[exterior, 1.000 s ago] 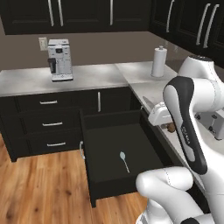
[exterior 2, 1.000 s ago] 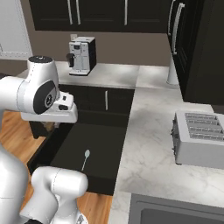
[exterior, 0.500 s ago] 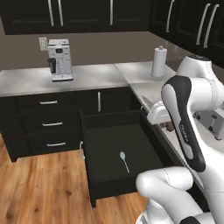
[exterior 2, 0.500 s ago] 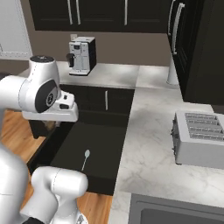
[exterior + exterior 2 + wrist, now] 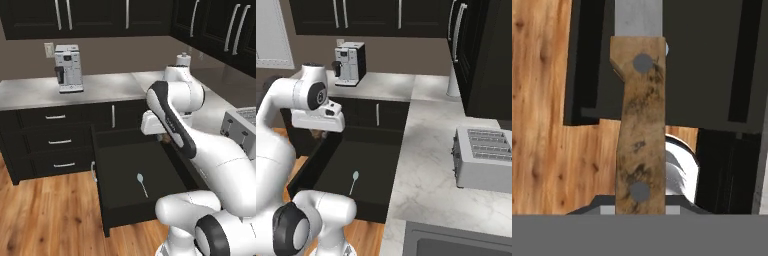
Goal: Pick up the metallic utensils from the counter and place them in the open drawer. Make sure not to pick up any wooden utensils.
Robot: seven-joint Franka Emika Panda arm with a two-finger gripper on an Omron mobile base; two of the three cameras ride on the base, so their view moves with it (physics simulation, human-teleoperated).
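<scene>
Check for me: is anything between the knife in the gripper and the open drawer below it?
Nothing visible. The knife hangs in the gripper over the open drawer, with dark drawer floor beneath. The spoon lies nearer the drawer's front, off to one side of the drop.

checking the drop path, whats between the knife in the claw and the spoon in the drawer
Nothing: in the left base view the drawer floor is bare from below the claw to the spoon. The hand view shows the knife held.
</scene>
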